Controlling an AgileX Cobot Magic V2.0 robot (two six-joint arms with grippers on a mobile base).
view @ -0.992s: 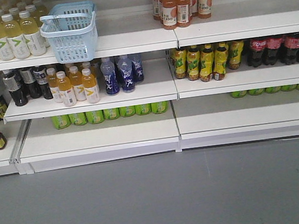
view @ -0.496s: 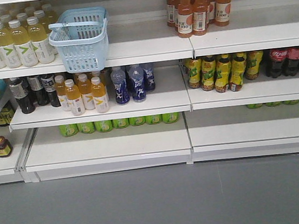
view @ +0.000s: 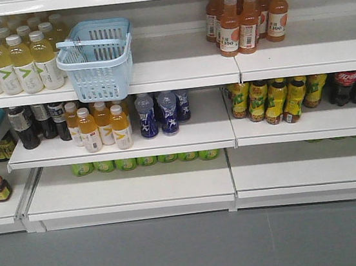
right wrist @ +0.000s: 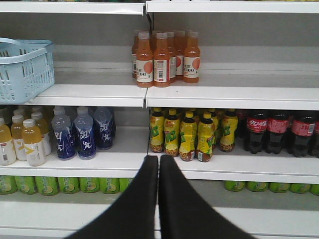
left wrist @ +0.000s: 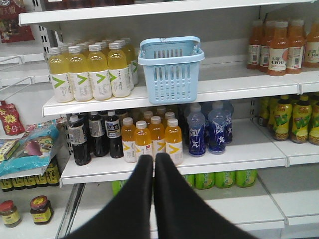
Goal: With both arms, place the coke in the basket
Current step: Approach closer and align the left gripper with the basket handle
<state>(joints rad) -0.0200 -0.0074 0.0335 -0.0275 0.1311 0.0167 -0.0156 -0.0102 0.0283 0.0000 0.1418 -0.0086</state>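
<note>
Red is seen on the labels of the dark cola bottles point(right wrist: 278, 130), which stand at the right end of the middle shelf point(right wrist: 234, 167), beside the yellow-green bottles point(right wrist: 182, 137). The coke itself is one of these bottles. The right gripper point(right wrist: 158, 159) is aimed at this section, its fingers pressed together with nothing between them, probably because this arm is meant for the bottle. The left gripper point(left wrist: 153, 158) is clenched and empty as well, and it is pointed below the basket point(left wrist: 172, 82). The basket is set upright at the front edge of the upper shelf point(left wrist: 239, 87), just beside the pale yellow bottles point(left wrist: 89, 72), apparently so that it can be reached easily.
</note>
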